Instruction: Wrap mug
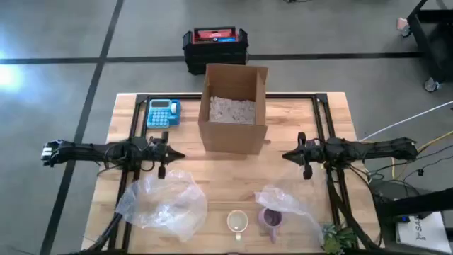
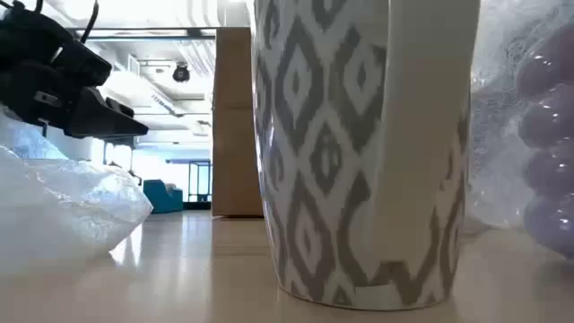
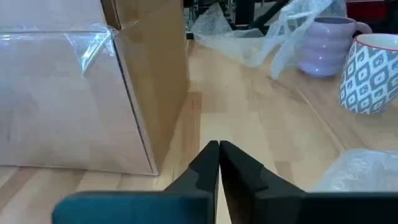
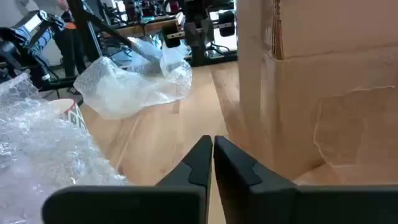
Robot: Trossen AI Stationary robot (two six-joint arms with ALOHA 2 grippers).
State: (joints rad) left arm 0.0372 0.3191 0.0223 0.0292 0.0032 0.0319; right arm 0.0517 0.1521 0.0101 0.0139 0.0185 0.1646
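Patterned mug stands in front of the cardboard box, between a bubble-wrap sheet and a lilac mug lying partly under a second sheet. Left gripper and right gripper flank the box, fingers pressed together, holding nothing. Likely risks: a gripper reaching forward of the box may clip it, or drag the wrap and topple the patterned mug.

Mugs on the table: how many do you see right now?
2. A patterned white mug stands at the table's near edge, uncovered; a lavender mug sits just to its right, against a bubble wrap sheet. More could be hidden under the wrap.
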